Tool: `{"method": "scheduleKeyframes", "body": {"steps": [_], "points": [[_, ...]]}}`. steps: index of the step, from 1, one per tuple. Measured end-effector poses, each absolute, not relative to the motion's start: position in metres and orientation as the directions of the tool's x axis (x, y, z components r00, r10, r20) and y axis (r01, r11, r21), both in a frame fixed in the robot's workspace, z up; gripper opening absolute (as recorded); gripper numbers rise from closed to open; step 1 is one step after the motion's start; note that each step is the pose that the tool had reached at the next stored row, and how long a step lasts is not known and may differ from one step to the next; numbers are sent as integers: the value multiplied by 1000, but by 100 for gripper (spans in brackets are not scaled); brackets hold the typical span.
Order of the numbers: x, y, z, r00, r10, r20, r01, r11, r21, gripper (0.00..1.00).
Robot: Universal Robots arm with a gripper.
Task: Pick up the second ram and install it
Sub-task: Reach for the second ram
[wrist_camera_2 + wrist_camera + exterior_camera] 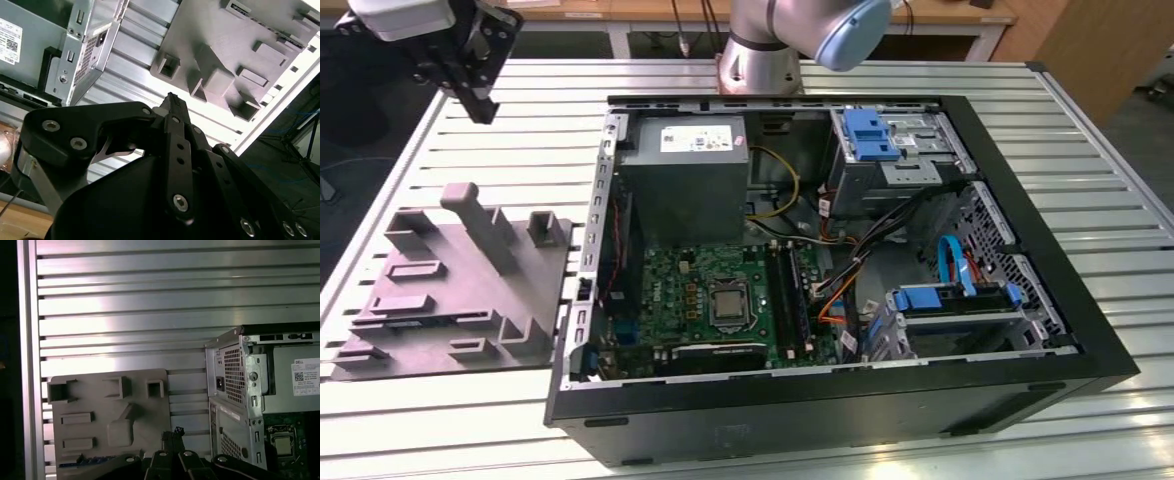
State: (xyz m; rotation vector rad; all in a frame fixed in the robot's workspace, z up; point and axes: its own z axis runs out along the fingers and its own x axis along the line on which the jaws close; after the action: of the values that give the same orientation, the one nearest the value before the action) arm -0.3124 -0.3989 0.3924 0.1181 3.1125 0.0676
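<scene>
- Step in hand, I think: going for the ram. The gripper (482, 110) hangs high over the table (520, 130), at the far end on the exterior view's left.
- Its fingers look pressed together, with nothing between them.
- In the first wrist view, a dark strip (92, 460) lies on the tray (150, 415) near the gripper. It may be the ram; I cannot be sure.
- A grab would call for open fingers and a soft, straight pinch.
- A white sticker (305, 376) on the power box (680, 190) has small print.
</scene>
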Motion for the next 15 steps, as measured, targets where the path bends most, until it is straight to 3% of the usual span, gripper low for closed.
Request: {"method": "scheduleKeyframes", "body": {"steps": [15], "points": [[-348, -399, 392, -997, 76, -24, 75, 996, 44, 10]]}}
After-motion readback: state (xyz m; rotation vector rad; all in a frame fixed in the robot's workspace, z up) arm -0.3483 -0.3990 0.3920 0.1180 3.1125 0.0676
